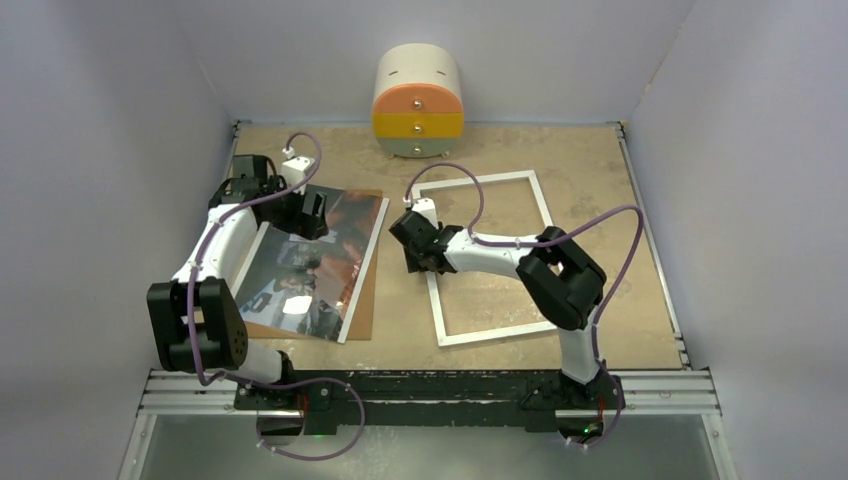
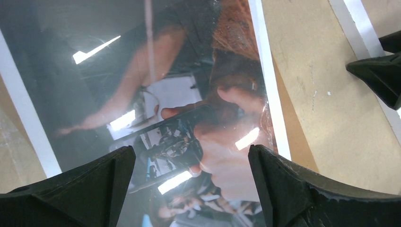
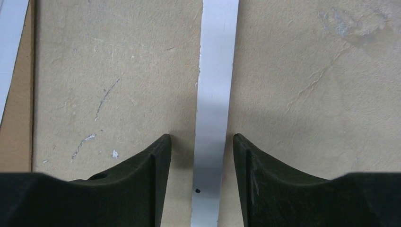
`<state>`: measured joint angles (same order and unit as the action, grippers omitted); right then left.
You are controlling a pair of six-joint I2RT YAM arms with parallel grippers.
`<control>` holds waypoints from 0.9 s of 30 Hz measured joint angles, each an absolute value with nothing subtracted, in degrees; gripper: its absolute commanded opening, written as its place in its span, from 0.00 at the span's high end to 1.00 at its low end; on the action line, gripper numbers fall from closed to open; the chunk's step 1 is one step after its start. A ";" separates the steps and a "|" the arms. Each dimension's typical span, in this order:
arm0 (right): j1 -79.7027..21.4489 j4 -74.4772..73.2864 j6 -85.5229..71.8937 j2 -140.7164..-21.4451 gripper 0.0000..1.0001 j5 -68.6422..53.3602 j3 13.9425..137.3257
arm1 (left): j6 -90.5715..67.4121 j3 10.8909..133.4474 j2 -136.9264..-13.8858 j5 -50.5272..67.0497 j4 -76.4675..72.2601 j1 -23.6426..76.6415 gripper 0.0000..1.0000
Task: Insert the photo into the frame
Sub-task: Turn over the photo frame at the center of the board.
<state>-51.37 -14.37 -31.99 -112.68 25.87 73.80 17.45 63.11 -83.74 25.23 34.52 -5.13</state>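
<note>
Altogether one photo, one frame, one drawer unit

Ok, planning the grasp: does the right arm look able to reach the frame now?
Likely yes: the right tool hangs open over the left rail of the frame, a finger on each side, nothing lying across it.

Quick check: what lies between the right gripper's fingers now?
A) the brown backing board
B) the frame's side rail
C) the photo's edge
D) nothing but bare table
B: the right wrist view shows the right gripper with open fingers straddling a white rail of the frame.
</note>
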 measured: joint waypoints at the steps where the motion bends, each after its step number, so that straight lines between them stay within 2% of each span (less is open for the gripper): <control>1: -51.37 -13.76 -32.40 -112.66 0.55 25.58 73.63 | 17.61 63.11 -83.72 25.61 34.92 -5.13 0.00; 4: -51.37 -12.78 -33.01 -112.66 0.73 25.06 73.36 | 17.82 63.13 -83.72 27.03 36.14 -5.10 0.00; 10: -51.37 -12.82 -35.79 -112.49 0.99 24.45 73.30 | 18.33 63.24 -83.68 29.32 37.71 -5.06 0.00; 18: -51.37 -17.45 -40.84 -107.61 1.00 20.71 75.07 | 20.60 64.64 -83.66 31.94 40.77 -4.80 0.00; 27: -51.37 -16.58 -49.71 -94.91 1.00 10.24 86.48 | 22.13 66.24 -82.24 34.50 43.70 -4.80 0.00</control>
